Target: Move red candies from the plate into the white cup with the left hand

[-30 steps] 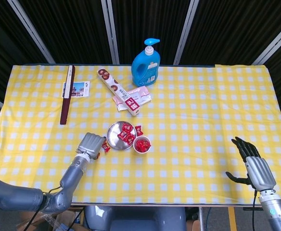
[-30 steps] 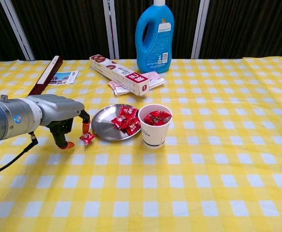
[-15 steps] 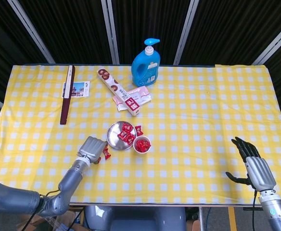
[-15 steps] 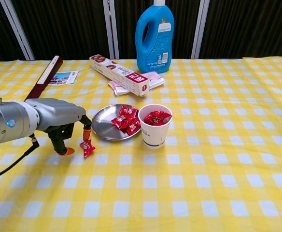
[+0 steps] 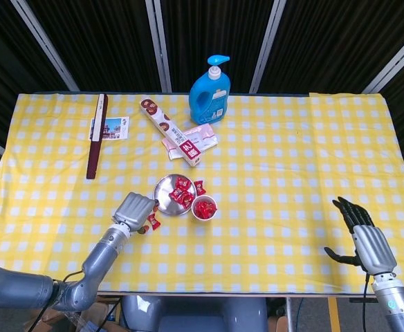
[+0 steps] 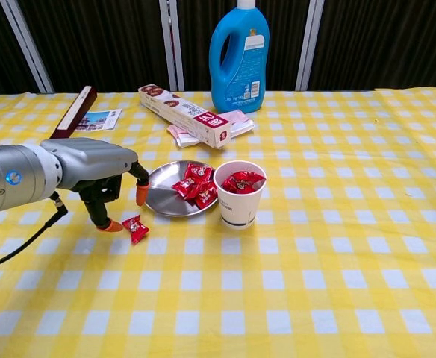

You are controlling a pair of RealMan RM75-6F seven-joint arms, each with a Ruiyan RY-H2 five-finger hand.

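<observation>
A steel plate [image 5: 162, 196] [image 6: 157, 197] holds several red candies [image 5: 182, 193] [image 6: 194, 186] near the table's middle. The white cup [image 5: 204, 208] [image 6: 238, 206] stands just right of it with red candies inside. One loose red candy [image 5: 152, 222] [image 6: 135, 228] lies on the cloth left of the plate. My left hand [image 5: 135, 210] [image 6: 98, 177] hovers over that candy with thumb and finger apart, holding nothing; the thumb tip is beside the candy. My right hand [image 5: 358, 233] hangs open at the table's right front edge, seen only in the head view.
A blue detergent bottle [image 5: 210, 90] [image 6: 239, 56] stands at the back. In front of it lie a long snack box [image 5: 171, 132] [image 6: 184, 113] and a pink packet [image 5: 203, 138]. A dark red stick [image 5: 97, 135] [image 6: 72, 115] and a picture card [image 5: 111, 128] lie back left.
The left hand nudged the candy a little toward the front; the candy now lies on the cloth and the finger has lifted. The right hand has not moved.
</observation>
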